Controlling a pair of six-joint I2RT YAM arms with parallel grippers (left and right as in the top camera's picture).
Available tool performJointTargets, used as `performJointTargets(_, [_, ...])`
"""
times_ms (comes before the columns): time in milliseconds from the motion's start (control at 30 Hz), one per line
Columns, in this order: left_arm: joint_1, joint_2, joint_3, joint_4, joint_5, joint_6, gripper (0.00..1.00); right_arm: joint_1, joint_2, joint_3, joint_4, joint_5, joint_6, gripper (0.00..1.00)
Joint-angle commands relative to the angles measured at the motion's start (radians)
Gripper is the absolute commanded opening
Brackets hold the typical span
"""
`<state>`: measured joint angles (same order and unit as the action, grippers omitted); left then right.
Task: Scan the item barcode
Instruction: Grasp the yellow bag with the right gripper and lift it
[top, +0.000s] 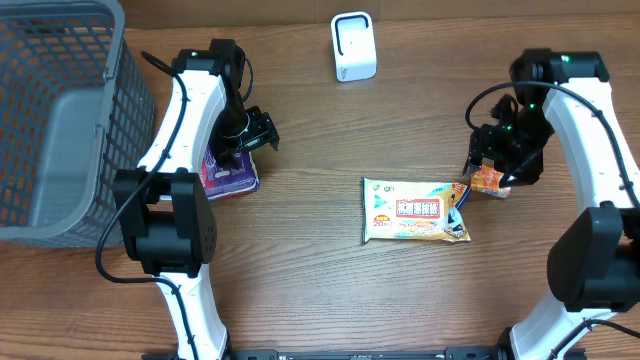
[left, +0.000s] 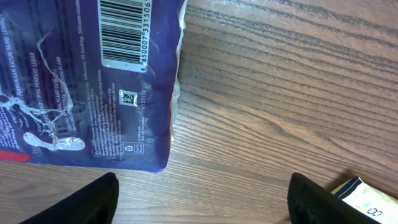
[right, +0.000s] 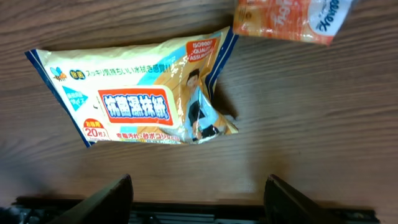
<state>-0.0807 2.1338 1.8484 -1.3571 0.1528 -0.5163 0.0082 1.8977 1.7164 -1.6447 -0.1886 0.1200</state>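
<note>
Wooden table (top: 320, 300) is holding a purple packet (left: 87, 81), barcode facing up, lying beneath the left gripper (left: 202, 198), whose fingers are standing wide and empty. The right gripper (right: 199, 200) is hanging with fingers parted over an orange sachet (right: 289, 18) just beside the wipes pack (top: 415, 210), with the white scanner (top: 353, 47) sitting well apart.

Three packets are lying on the wooden desk (top: 320, 290): one purple plastic pouch (top: 236, 178), one yellow wet-wipe pack (top: 415, 210) and one small orange sachet (top: 489, 181). One grey mesh basket (top: 130, 90) and one white boxy scanner (top: 353, 47) are sitting there too.
</note>
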Motion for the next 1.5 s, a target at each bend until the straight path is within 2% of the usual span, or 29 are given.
performJointTargets(0, [-0.001,-0.015,0.013,0.001,0.002,0.015,0.80,0.072,-0.002,0.024,-0.006,0.039,-0.020,0.69])
performJointTargets(67, [-0.004,-0.015,0.013,0.000,0.002,0.015,0.80,0.118,-0.002,0.005,0.010,0.039,-0.008,0.70])
performJointTargets(167, [-0.014,-0.015,0.013,-0.001,0.002,0.015,0.80,0.186,-0.002,-0.034,0.083,0.039,0.111,0.74])
performJointTargets(200, [-0.018,-0.015,0.013,-0.001,0.002,0.015,0.80,0.205,-0.002,-0.048,0.123,0.039,0.154,0.81])
performJointTargets(233, [-0.021,-0.015,0.013,0.000,0.002,0.015,0.80,0.219,-0.002,-0.061,0.159,0.038,0.196,1.00])
performJointTargets(400, [-0.034,-0.015,0.013,0.001,0.001,0.016,0.80,0.254,-0.002,-0.127,0.311,0.004,0.573,1.00])
performJointTargets(533, [-0.039,-0.015,0.013,0.000,0.000,0.016,0.80,0.251,-0.002,-0.169,0.325,0.032,0.941,1.00])
performJointTargets(667, [-0.038,-0.015,0.013,0.001,0.000,0.016,0.81,0.252,-0.002,-0.207,0.336,0.031,1.145,1.00])
performJointTargets(833, [-0.038,-0.015,0.013,0.011,-0.003,0.016,0.82,0.255,-0.001,-0.258,0.350,0.031,1.187,1.00])
performJointTargets(967, [-0.038,-0.015,0.013,0.011,-0.003,0.016,0.82,0.276,-0.001,-0.350,0.372,0.030,1.281,1.00])
performJointTargets(1200, [-0.042,-0.015,0.013,0.012,-0.003,0.015,0.82,0.294,-0.001,-0.509,0.631,0.008,1.294,1.00])
performJointTargets(1300, [-0.042,-0.015,0.013,0.011,-0.003,0.016,0.82,0.299,0.001,-0.556,0.711,0.008,1.296,0.91])
performJointTargets(1400, [-0.042,-0.015,0.013,0.011,-0.003,0.016,0.82,0.304,0.001,-0.596,0.751,0.008,1.325,0.87])
performJointTargets(1467, [-0.042,-0.015,0.013,0.011,-0.004,0.016,0.82,0.307,0.001,-0.609,0.762,0.008,1.324,0.81])
